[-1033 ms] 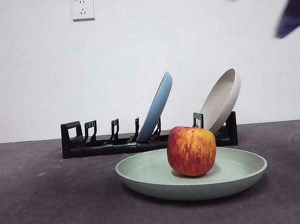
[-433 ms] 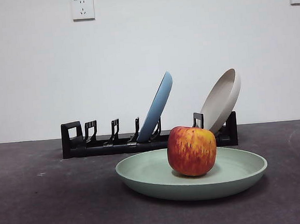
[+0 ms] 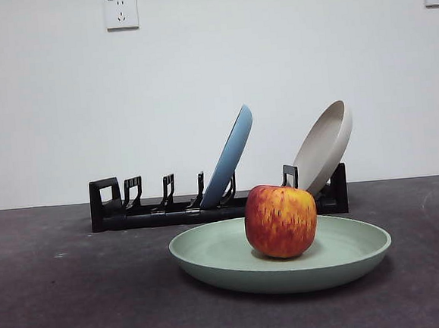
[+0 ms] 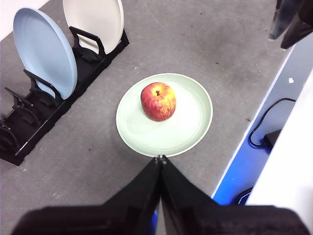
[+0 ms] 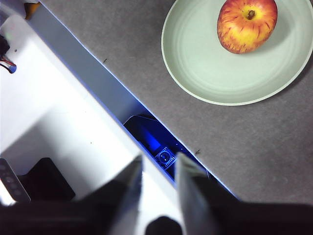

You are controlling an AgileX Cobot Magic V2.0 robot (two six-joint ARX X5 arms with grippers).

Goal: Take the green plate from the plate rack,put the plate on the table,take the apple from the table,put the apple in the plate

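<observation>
The green plate [image 3: 212,259] lies flat on the table [image 3: 63,298] in front of the plate rack [image 3: 143,213]. The apple [image 3: 280,221] stands upright in the plate, near its middle. My left gripper [image 4: 160,157] is shut and empty, held high above the plate's [image 4: 195,137] near rim, apart from the apple [image 4: 158,101]. My right gripper [image 5: 159,157] is open and empty, raised over the table's edge, off to the side of the plate [image 5: 210,68] and the apple [image 5: 247,24]. Neither arm shows in the front view.
A light blue plate [image 3: 229,157] and a beige plate [image 3: 325,146] lean in the rack; its left slots [image 4: 14,127] hold nothing. Beyond the table edge are a white frame [image 5: 58,122] and a black cable [image 4: 259,137].
One second ago a dark arm tip showed at the front view's top right corner; it has moved up out of view. Plate and apple have not moved.
</observation>
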